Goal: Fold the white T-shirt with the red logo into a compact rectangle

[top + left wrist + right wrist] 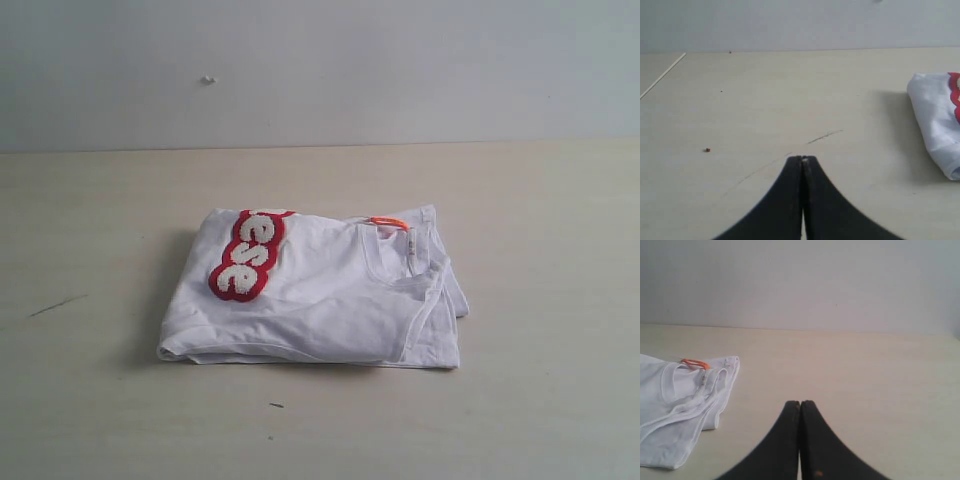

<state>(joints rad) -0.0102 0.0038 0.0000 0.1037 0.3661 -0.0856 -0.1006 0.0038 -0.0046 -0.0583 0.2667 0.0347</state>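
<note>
The white T-shirt [320, 295] lies folded mid-worktop [540, 300], red logo [250, 257] at ten o'clock; both tools [803, 160] [800, 403] closed, empty, apart—any stray nudge might undo loose collar-side layers.

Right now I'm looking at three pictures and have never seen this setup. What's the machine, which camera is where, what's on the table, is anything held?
It is a two-armed robot; each arm ends in a pair of black fingers and carries its own small camera at the wrist.

The wide picture comes from a separate camera looking at the whole table. Neither arm shows in it.

The other two pictures look out along each arm. The dark wedge at the bottom edge is that arm's grasping part: the left gripper and the right gripper. Both are pressed shut with nothing between them, over bare tabletop beside the cloth.

On the table lies the white T-shirt, already folded into a rough rectangle. The red logo with fluffy white letters lies on top, partly wrapped over the back fold, and the orange neck tag shows at the collar.

Nothing is held.
</note>
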